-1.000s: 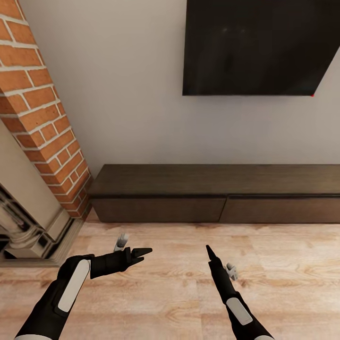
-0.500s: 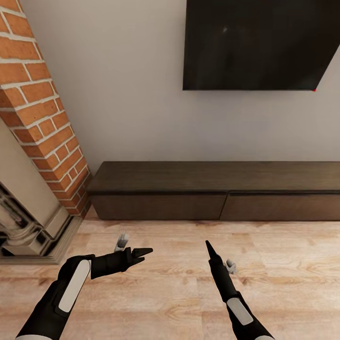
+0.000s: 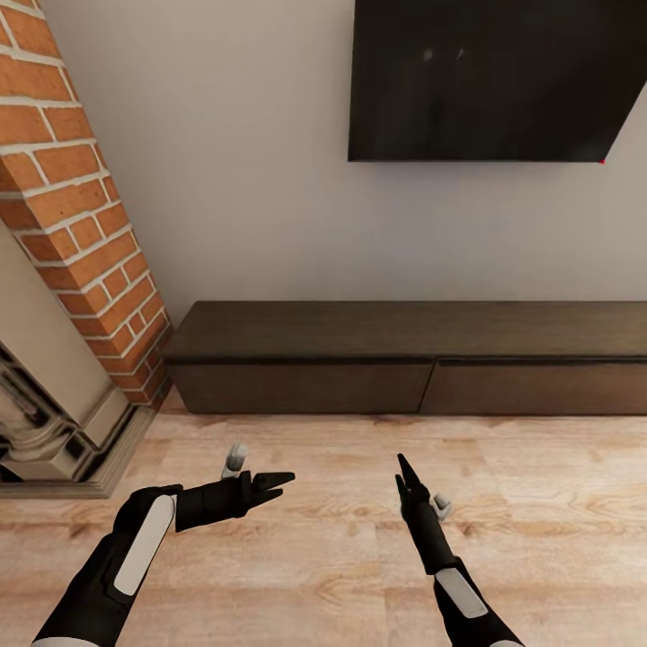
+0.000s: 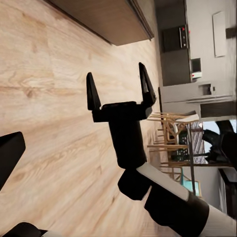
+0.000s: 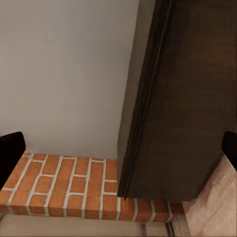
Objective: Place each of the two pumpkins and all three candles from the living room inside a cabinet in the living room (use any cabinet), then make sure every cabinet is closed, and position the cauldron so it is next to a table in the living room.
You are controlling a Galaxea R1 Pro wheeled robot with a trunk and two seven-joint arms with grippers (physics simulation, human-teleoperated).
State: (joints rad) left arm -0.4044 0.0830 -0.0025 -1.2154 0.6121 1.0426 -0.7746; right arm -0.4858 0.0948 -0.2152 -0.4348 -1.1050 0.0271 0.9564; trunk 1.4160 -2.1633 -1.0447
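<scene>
Drawers shut, the long low dark-brown wood cabinet (image 3: 413, 355) stands against the pale wall under a black wall-mounted screen (image 3: 494, 81), with a red brick fireplace column (image 3: 72, 207) at its left end. Bare light wood plank floor (image 3: 341, 557) lies between it and the robot. No pumpkins, candles or cauldron show in these pictures.

Both arms hang low over the floor, well short of the cabinet. The left end effector (image 3: 270, 485) points toward the right arm with its fingers spread and nothing between them. The right end effector (image 4: 117, 89), seen from the left wrist camera, has its two black fingers wide apart and empty; in the head view it points at the cabinet (image 5: 187, 98).

The step in hand looks like an approach to the cabinet to open a drawer. Since the fronts are flat and handleless, the base should stop square to one front, close enough that an arm reaches the dark gap under the top. A fingertip hooked there and drawn straight back would likely open it; an angled pull risks slipping off.
</scene>
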